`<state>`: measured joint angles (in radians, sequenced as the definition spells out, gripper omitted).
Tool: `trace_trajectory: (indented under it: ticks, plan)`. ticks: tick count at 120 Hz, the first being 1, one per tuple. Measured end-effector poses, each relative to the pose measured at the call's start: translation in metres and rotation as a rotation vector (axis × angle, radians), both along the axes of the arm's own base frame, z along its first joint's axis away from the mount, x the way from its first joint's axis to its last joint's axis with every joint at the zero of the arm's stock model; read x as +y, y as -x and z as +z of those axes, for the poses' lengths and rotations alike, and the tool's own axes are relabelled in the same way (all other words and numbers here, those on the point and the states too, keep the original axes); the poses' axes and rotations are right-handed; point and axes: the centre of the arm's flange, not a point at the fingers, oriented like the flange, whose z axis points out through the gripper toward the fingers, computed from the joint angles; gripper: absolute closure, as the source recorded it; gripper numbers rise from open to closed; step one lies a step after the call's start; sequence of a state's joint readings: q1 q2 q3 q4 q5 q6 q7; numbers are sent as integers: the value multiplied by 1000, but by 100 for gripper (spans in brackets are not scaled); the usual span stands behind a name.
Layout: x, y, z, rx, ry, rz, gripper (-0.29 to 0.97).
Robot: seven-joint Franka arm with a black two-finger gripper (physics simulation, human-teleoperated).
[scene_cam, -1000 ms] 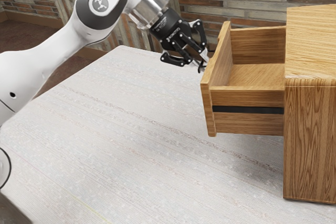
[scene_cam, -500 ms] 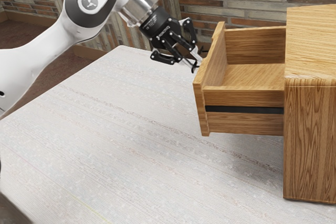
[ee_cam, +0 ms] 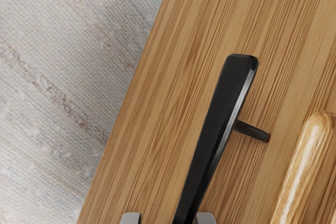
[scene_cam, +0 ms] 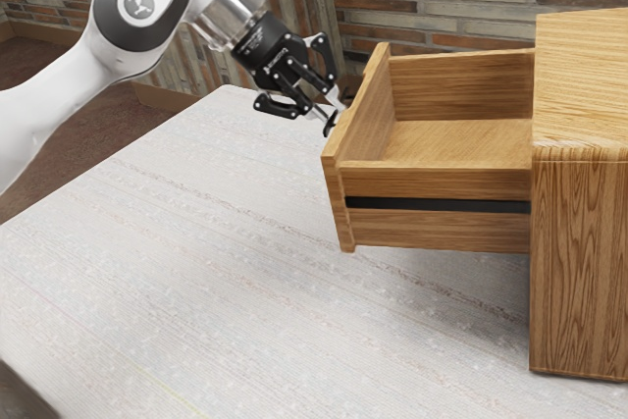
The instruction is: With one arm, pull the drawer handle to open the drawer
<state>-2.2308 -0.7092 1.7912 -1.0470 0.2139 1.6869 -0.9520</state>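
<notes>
- The gripper (scene_cam: 331, 115) sits right against the drawer (scene_cam: 437, 228) front at the black handle (ee_cam: 220, 124). Honestly can't tell if its jaws are clamped on it.
- The drawer sticks well out of the wooden cabinet (scene_cam: 579, 242), above the table (scene_cam: 196, 272).
- The white print on the gripper is too small to read.

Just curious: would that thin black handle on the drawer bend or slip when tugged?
Probably stiff: the handle looks like a straight solid bar on a post fixed into the drawer front. Its smooth, glossy face may be somewhat slippery.
</notes>
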Motion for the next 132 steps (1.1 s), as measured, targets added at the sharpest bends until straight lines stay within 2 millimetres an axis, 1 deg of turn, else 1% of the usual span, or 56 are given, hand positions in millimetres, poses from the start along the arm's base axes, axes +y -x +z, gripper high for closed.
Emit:
trace_trajectory:
  ticks: [40, 60, 87, 102, 113, 132]
  plan:
    - [20, 8, 0, 4, -4, 22, 64]
    - [35, 9, -3, 6, -3, 42, 64]
    - [47, 16, -4, 9, -1, 50, 63]
    - [50, 18, -3, 9, -2, 52, 63]
    - [53, 24, 2, 3, -5, 55, 63]
    - [63, 33, 3, 6, -14, 67, 63]
